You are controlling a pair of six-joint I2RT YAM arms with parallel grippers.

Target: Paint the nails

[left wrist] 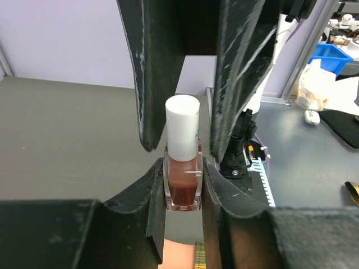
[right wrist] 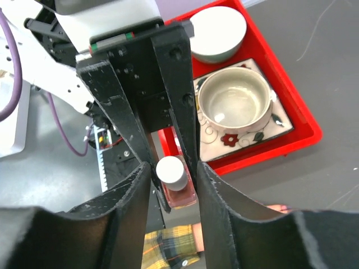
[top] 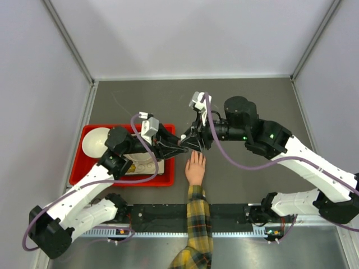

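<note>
A small glass bottle of reddish-brown polish (left wrist: 182, 188) with a white cap (left wrist: 182, 126) is clamped by its body in my left gripper (left wrist: 183, 168). It hangs high above a light-skinned hand (top: 195, 167) that lies flat, in a yellow plaid sleeve (top: 196, 224). The nails are too small to make out. My right gripper (right wrist: 173, 171) comes from the opposite side and straddles the white cap (right wrist: 170, 171). A narrow gap shows on each side of the cap, so it is open. In the top view both grippers (top: 190, 143) meet over the fingertips.
A red tray (top: 168, 180) stands left of the hand, under the left arm. It holds a white bowl (top: 94, 140) and a flowered square plate with a handled cup (right wrist: 234, 101). The dark tabletop stretches behind and to the right.
</note>
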